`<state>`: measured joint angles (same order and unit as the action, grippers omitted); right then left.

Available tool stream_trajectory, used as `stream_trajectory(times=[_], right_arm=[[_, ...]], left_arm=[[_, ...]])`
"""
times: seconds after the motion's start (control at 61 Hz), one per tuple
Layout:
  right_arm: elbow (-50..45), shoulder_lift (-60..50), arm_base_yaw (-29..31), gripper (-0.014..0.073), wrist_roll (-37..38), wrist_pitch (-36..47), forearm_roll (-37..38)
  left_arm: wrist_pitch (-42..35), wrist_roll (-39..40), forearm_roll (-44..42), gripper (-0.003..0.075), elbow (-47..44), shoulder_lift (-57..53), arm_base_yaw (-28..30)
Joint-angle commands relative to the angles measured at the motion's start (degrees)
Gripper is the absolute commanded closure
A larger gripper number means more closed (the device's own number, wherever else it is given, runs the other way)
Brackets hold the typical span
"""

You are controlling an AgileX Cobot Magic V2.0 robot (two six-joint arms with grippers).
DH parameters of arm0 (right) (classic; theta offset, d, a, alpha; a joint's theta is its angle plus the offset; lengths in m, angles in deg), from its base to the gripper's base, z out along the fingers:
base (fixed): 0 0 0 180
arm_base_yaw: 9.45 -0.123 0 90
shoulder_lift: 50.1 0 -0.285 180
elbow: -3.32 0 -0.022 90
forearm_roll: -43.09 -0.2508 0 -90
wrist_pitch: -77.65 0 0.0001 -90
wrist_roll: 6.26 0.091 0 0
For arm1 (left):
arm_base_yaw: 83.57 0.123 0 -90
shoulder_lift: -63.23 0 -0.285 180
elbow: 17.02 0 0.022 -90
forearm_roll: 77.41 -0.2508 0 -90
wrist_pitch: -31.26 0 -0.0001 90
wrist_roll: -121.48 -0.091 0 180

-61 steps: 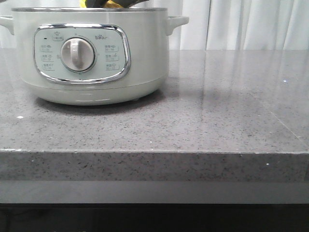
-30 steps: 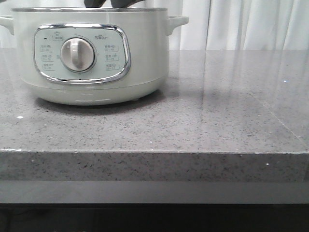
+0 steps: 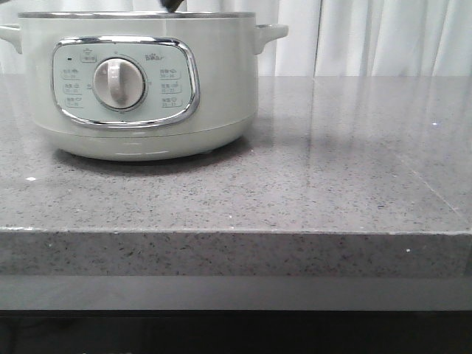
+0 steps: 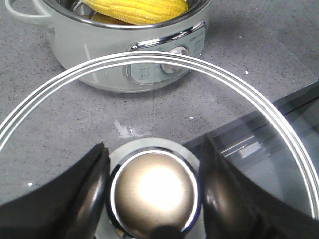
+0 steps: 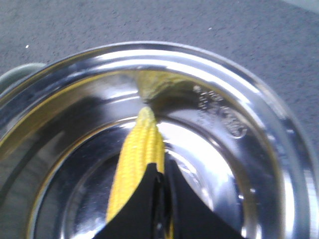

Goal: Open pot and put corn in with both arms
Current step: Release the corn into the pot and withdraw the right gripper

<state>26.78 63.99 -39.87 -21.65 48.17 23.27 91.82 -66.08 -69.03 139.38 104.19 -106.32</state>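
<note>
Front view: pale grey-green electric pot (image 3: 140, 81) sits on the left of a speckled grey countertop (image 3: 332, 184), white curtain (image 3: 369, 37) behind. Chrome-framed panel w/ round dial (image 3: 118, 82); small printed labels and a logo around it, too small to read.

Left wrist view: left gripper (image 4: 154, 191) has both dark fingers (image 4: 89, 194) clamped on the glass lid's (image 4: 239, 104) metal knob (image 4: 155, 191), holding the lid off and to the side of the pot, probably so the opening stays clear.

Right wrist view: yellow corn (image 5: 137, 159) lies inside the shiny steel bowl, tip toward the wall. Right gripper (image 5: 162, 199) hangs over it, fingers looking pressed together, apparently empty. Stamped marking on the bowl wall, unreadable.

Judgement: corn is in; lid not yet replaced.
</note>
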Motion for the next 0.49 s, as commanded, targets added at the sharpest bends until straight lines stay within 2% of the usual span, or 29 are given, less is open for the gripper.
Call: stream_trajectory(times=[0.0, 0.131, 0.475], right_arm=[[1.1, -6.1, 3.1, 0.0661, 0.1, 3.4, -0.3], [-4.2, -10.6, 7.5, 0.0661, 0.1, 5.6, -0.3], [-31.6, -29.1, 20.8, 0.0661, 0.0, 15.0, 0.1]], left_arm=[[-7.7, 0.5, 1.5, 0.046, 1.9, -0.1, -0.3], [-7.7, 0.5, 2.2, 0.046, 1.9, -0.1, -0.3], [-7.7, 0.5, 2.4, 0.046, 1.9, -0.1, -0.3]])
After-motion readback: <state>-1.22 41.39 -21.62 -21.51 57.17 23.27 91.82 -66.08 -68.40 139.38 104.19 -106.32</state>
